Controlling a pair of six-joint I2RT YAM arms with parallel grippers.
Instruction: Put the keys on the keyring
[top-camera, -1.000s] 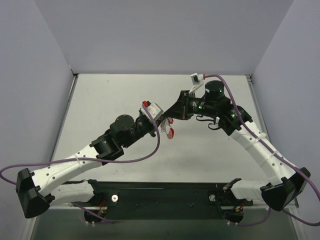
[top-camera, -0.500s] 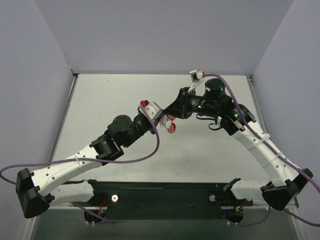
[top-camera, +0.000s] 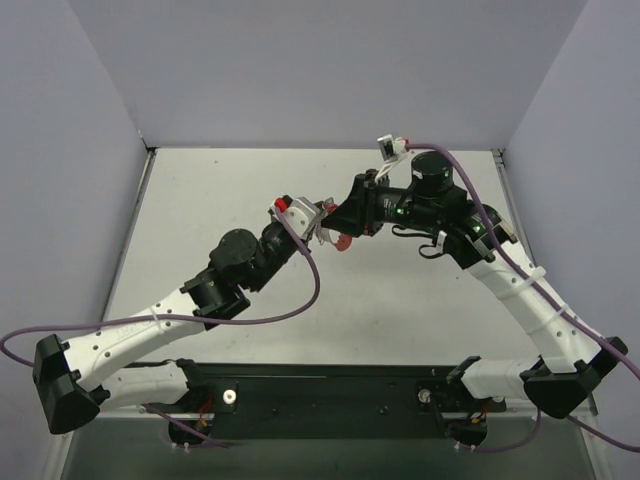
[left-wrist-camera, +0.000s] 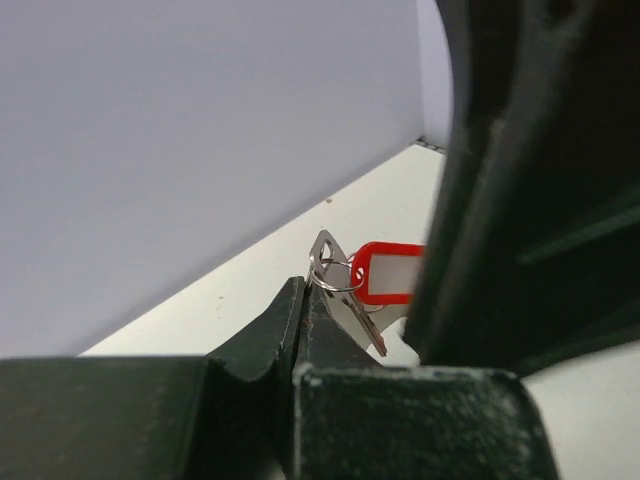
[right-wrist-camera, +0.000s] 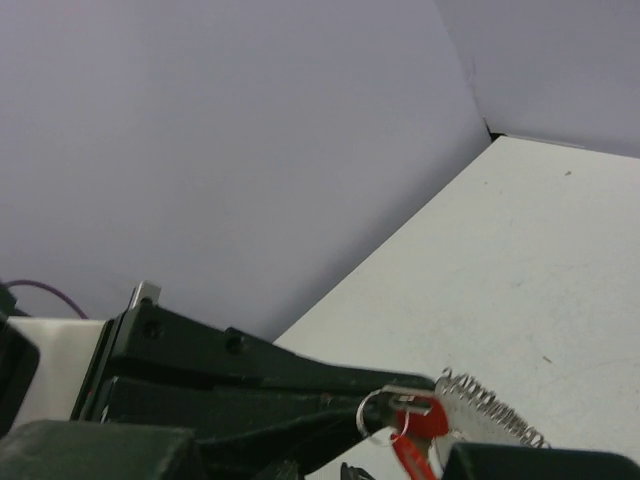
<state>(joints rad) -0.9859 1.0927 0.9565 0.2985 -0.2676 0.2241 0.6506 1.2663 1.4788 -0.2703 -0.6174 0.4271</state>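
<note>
My left gripper (top-camera: 316, 229) (left-wrist-camera: 305, 285) is shut on the head of the small silver key (left-wrist-camera: 347, 305), which is held in the air. Its thin split ring and red oblong tag (left-wrist-camera: 385, 272) hang beside it. My right gripper (top-camera: 335, 222) meets it from the right and fills the right side of the left wrist view (left-wrist-camera: 530, 180). In the right wrist view a silver wire coil sits right at my right finger (right-wrist-camera: 540, 465), touching the held key (right-wrist-camera: 405, 393). A red piece (top-camera: 342, 243) hangs below both grippers.
The white table (top-camera: 230, 190) lies below, with lilac walls at the back and sides. Purple cables loop beside both arms. The black base rail (top-camera: 330, 385) runs along the near edge.
Both grippers have risen and moved a little toward the back together. The hanging red piece has come up with them. The left grip has not changed, but the right gripper has opened a little.
</note>
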